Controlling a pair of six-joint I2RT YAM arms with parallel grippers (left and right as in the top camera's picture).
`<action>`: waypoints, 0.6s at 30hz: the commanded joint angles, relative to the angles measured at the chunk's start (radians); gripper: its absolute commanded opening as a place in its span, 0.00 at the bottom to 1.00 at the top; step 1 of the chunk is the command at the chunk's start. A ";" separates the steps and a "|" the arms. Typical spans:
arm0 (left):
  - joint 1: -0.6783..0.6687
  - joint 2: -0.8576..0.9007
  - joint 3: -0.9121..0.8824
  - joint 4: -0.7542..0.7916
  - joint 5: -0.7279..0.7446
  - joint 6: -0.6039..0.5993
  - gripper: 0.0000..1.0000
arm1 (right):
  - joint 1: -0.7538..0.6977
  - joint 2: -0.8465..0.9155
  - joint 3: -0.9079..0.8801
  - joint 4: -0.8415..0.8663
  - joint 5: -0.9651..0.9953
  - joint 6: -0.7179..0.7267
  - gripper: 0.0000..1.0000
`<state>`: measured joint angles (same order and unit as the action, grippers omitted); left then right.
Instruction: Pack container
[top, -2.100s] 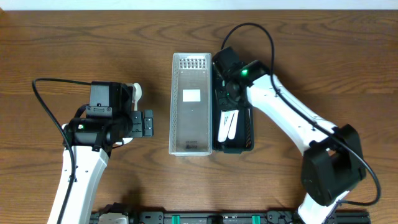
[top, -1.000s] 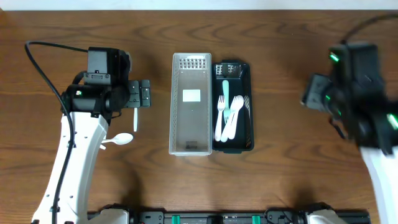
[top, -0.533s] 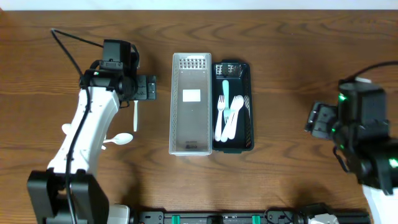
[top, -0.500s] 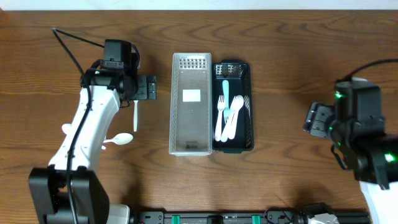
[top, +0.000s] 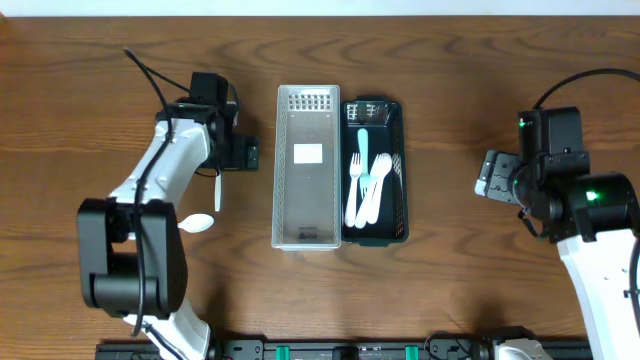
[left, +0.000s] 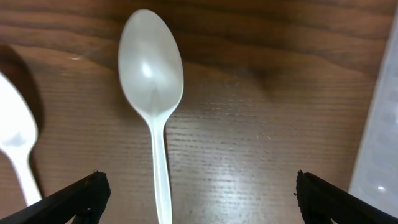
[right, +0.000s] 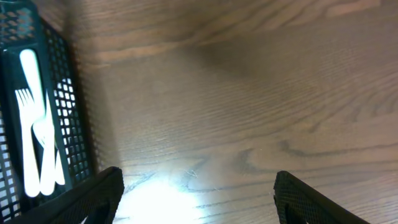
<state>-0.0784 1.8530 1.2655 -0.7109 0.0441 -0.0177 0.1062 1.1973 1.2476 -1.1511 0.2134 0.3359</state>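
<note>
the white spoon (left: 156, 124) lies flat on the counter (left: 261, 143), left of centre in the left wrist view. our left tool (left: 199, 198) stands apart astride its handle, and our right tool (right: 200, 198) is apart and empty. we judge the spoon light, stiff and slick, so we'd pinch mid-handle.

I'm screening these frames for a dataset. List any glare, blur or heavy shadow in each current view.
Overhead: sharp and evenly lit, with no glare on the black basket. Left wrist: the white spoon is reasonably sharp; the fingertips are dark blurs at the bottom corners. Right wrist: a bright glare patch washes out the table grain near the bottom edge.
</note>
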 joint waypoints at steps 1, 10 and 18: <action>0.011 0.030 0.000 0.011 -0.019 0.020 0.98 | -0.047 0.015 -0.003 0.005 -0.049 -0.039 0.80; 0.068 0.081 0.000 0.025 -0.010 0.022 0.98 | -0.105 0.027 -0.003 0.007 -0.086 -0.058 0.80; 0.080 0.132 0.000 0.033 0.027 0.040 0.98 | -0.105 0.027 -0.003 0.007 -0.090 -0.064 0.80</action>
<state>-0.0002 1.9602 1.2655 -0.6796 0.0555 0.0040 0.0132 1.2221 1.2476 -1.1465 0.1287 0.2905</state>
